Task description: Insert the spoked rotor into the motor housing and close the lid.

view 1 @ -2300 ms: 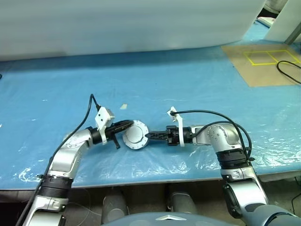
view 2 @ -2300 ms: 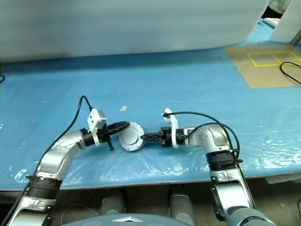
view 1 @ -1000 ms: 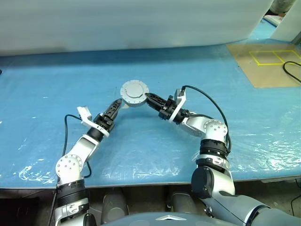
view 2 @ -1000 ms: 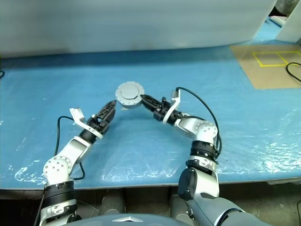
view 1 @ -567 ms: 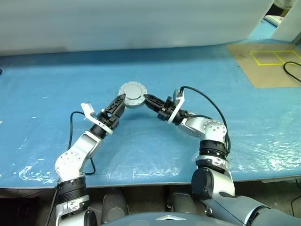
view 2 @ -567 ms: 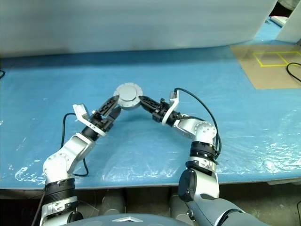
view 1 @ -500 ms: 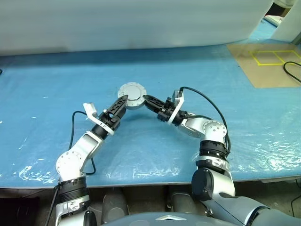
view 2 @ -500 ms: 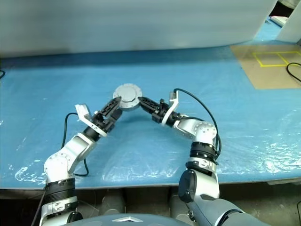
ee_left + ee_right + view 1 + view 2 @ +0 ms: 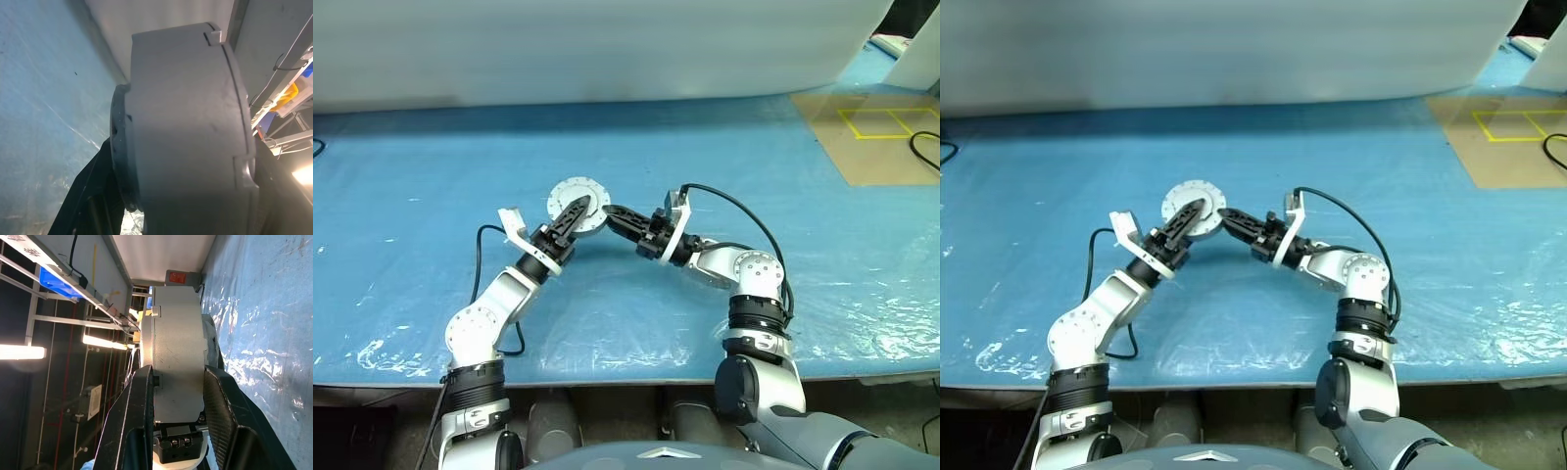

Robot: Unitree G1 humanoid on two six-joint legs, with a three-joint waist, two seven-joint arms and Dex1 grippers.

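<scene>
- I see the motor housing (image 9: pixel 566 194) lifted off the blue desk (image 9: pixel 431 176), held in the air between my two claws, a little toward 11 o'clock from the middle of the head view.
- One round flat face of the housing is turned up to the head camera. This face is pale grey, with small dark dots around its rim.
- The right claw (image 9: pixel 610 211) comes to the housing from 4 o'clock. In the right wrist view its two black fingers (image 9: pixel 142 396) stand on both flat faces of the housing (image 9: pixel 178 357), so this claw is clamped on the housing at its edge.
- In that same view the housing is seen from the side: two grey halves are together, with a thin seam between them.
- The left claw (image 9: pixel 579 208) reaches up from 7 o'clock. One black finger (image 9: pixel 574 213) lies across the face that looks at the camera.
- In the left wrist view the housing (image 9: pixel 186 122) is very close, with dark shapes on both sides of it. I cannot tell whether this claw presses on the housing or only stands around it.
- A brown board with yellow lines (image 9: pixel 871 137) lies on the desk at 2 o'clock, well apart from the claws, and a black cable (image 9: pixel 925 147) crosses its corner.
- A white sheet (image 9: pixel 587 49) closes the desk at 12 o'clock.
</scene>
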